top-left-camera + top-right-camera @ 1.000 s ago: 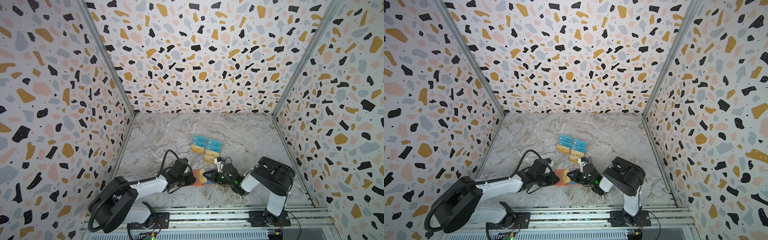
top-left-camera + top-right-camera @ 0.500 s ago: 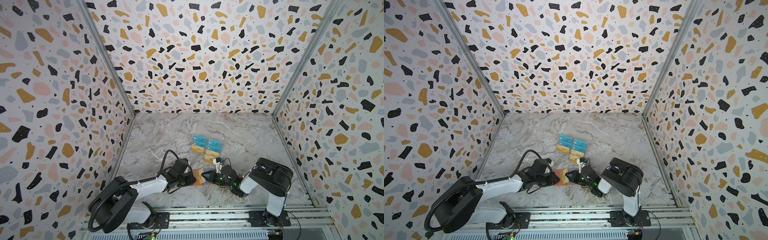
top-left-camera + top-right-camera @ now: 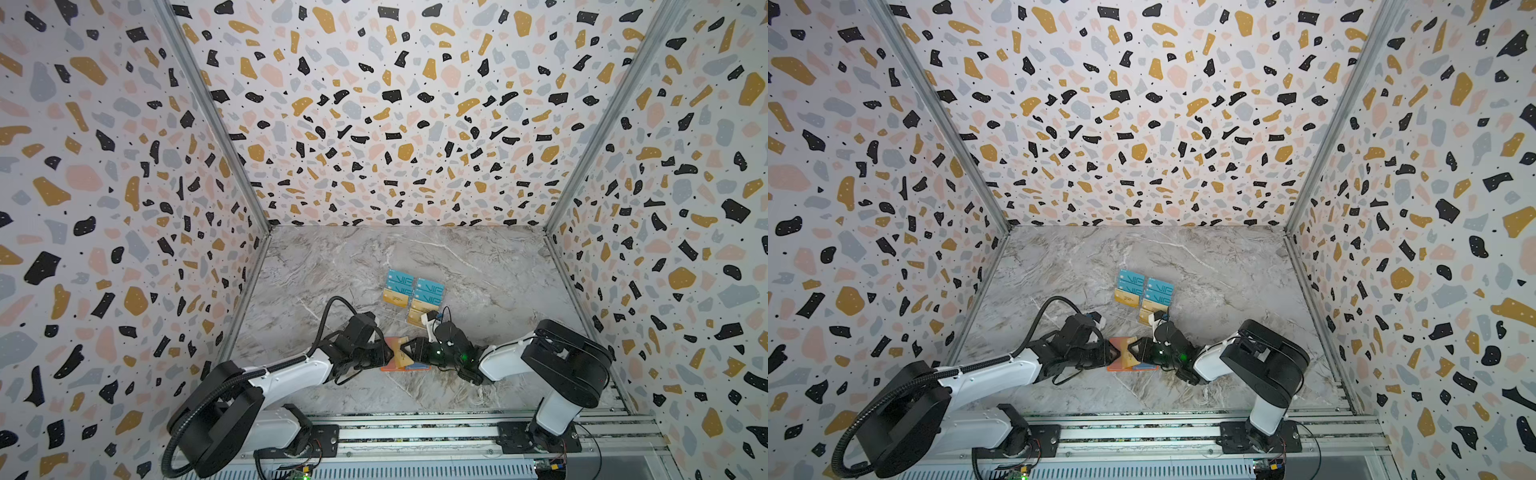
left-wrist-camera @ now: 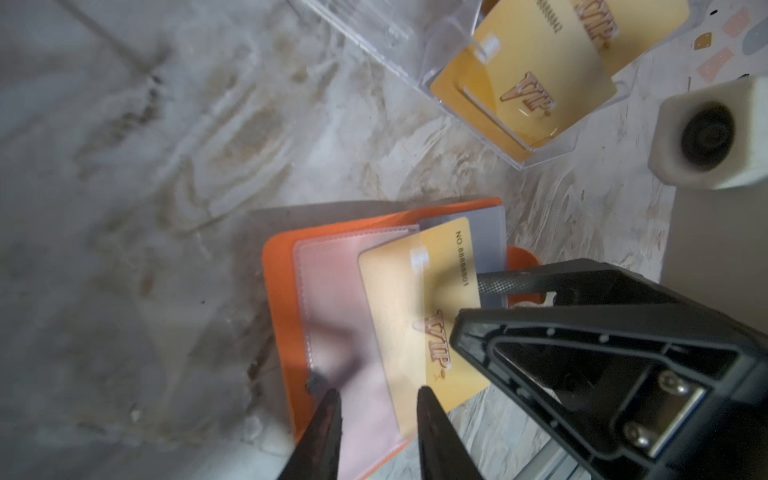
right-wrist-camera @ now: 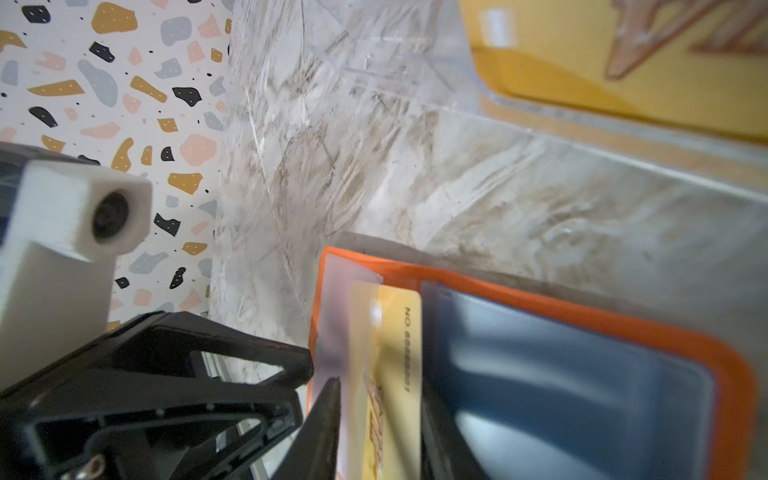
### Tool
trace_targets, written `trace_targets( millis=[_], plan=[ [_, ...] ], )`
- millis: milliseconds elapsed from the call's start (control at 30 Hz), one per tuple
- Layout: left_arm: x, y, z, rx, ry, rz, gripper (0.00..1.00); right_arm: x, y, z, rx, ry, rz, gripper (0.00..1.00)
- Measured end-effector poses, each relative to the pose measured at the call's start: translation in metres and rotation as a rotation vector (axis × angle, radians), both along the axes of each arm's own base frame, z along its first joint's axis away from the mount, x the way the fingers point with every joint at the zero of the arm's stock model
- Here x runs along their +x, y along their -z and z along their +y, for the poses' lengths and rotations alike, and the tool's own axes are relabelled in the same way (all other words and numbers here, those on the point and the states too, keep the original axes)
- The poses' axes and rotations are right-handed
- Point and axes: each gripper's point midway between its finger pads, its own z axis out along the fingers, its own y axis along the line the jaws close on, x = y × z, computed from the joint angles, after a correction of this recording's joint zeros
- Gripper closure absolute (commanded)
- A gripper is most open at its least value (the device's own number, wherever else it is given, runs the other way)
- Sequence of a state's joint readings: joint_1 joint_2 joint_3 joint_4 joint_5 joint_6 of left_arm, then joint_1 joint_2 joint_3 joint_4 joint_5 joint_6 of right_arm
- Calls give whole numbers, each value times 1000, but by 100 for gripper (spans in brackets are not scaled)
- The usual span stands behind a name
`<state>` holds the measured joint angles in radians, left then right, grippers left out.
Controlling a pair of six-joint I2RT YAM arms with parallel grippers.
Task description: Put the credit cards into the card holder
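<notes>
Barely begun: gold-tan plastic card [image 4: 415, 316] partly sleeved in open orange leather-like card holder [image 4: 282, 291], left gripper [image 4: 378, 392] and right gripper [image 5: 380, 386] narrowly parted, empty, other cards [image 3: 399, 280] waiting in far clear acrylic rack [image 4: 415, 54]

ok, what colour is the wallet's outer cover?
The wallet is orange; it shows best in the left wrist view.

Four teal cards [image 3: 400, 277], four gold cards [image 3: 395, 298], one orange card holder [image 4: 279, 316], one clear rack [image 4: 376, 39].
</notes>
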<state>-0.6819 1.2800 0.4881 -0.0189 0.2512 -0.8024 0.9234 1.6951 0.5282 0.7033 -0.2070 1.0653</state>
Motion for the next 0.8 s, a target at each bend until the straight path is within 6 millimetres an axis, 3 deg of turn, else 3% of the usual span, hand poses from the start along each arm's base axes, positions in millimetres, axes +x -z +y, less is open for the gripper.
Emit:
trace_targets(
  millis=[100,333,800],
  plan=[
    [3,2,1,18,-4,-4,78,1,-2,-2,-40,-13,-18,58],
    [3,12,4,56,-1,6,80,6,-9,0,-164,-80,-74,44],
    [-4,22,13,78,-3,7,79,-10,-2,0,-228,-195,-39,48]
  ],
)
